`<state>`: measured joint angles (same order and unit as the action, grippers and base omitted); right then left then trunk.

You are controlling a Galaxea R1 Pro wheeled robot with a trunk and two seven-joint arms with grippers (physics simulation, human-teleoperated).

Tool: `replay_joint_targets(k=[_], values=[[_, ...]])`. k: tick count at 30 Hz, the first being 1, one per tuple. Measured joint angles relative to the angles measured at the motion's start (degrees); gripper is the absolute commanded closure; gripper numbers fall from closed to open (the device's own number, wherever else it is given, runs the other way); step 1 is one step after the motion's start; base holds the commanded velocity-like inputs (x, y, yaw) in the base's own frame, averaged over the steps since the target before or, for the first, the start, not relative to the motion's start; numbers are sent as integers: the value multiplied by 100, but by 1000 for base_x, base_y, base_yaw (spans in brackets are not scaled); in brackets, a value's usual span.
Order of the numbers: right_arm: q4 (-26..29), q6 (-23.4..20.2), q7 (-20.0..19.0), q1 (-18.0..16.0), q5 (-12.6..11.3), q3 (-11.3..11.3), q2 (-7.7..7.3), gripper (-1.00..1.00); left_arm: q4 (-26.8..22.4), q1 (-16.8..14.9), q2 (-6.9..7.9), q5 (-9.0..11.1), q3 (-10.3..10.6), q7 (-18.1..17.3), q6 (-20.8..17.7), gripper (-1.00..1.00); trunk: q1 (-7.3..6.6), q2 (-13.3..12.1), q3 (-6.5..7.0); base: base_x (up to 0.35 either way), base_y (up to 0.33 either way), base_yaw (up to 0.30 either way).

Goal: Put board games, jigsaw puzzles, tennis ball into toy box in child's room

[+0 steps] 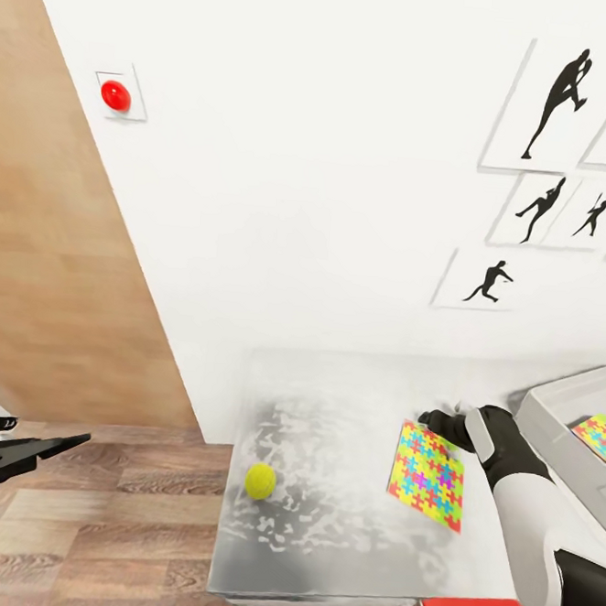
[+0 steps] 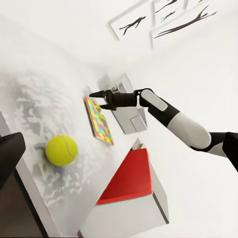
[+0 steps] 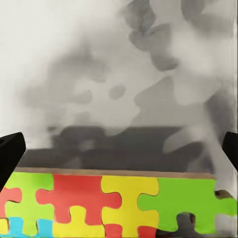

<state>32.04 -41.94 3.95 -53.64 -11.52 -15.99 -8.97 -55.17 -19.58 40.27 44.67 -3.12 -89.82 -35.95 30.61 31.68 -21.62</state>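
While our right arm reaches over the table (image 1: 319,543), its gripper (image 1: 441,424) hangs spread at the puzzle's (image 1: 427,476) far edge. Our left gripper (image 1: 51,446) is held out well off the table; we cannot tell its jaws' state.

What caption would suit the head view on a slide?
Right hand open at the far edge of a puzzle on the table; ball waits nearby.

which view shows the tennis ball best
The left wrist view: the tennis ball is large and unobstructed on the table. The head view shows it smaller, left of the jigsaw puzzle.
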Motion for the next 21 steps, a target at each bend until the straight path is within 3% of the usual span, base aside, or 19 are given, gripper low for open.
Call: replay_joint_targets(k=[21], values=[[53,-9,-30,3,29,10,8,-100,-1,1,5,1,0,0,0,-100,-1,-1,-23,-32,4,0]])
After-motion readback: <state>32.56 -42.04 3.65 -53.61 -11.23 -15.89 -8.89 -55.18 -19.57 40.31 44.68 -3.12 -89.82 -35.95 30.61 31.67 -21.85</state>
